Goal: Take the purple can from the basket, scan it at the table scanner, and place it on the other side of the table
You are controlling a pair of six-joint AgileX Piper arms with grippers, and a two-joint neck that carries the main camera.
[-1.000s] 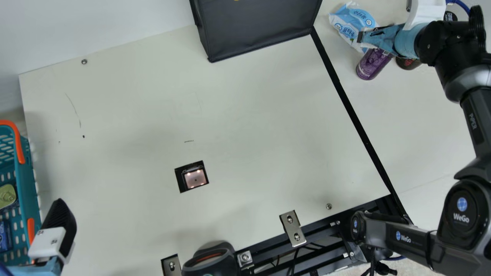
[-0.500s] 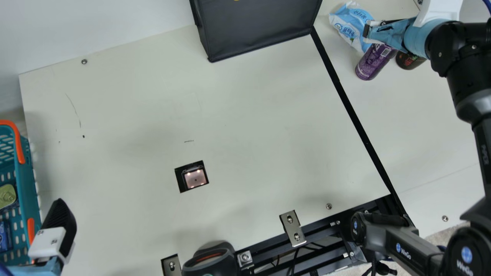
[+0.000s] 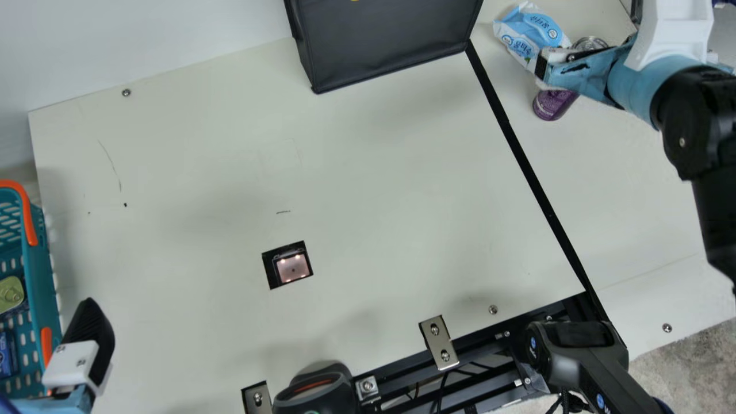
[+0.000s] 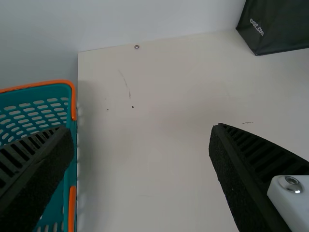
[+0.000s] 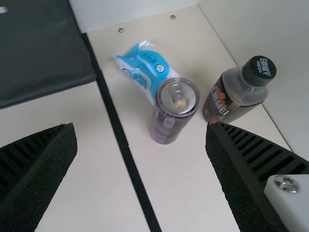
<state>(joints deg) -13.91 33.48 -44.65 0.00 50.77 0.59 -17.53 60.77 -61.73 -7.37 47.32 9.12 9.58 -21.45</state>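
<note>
On the table's right section, beyond the black strip, the purple can (image 3: 554,104) stands upright, partly hidden by my right gripper (image 3: 540,64), which hovers above it. In the right wrist view the can (image 5: 174,111) shows its top, and my right gripper (image 5: 141,133) is open with nothing between its fingers. My left gripper (image 3: 86,322) is beside the teal basket (image 3: 41,270) at the table's left. The left wrist view has my left gripper (image 4: 143,133) open and empty, near the basket (image 4: 70,130). The table scanner (image 3: 292,268) is set into the tabletop.
A blue-and-white packet (image 5: 147,67) lies touching or close by the can, and a dark-capped bottle (image 5: 236,92) stands beside it. A black box (image 3: 385,40) is at the back edge. A dark device (image 3: 316,391) and metal brackets (image 3: 439,342) are at the front.
My right arm has shifted rightward and drawn back, its wrist turning, so more of the can's top end shows. The can stays in place. My left arm has not moved.
</note>
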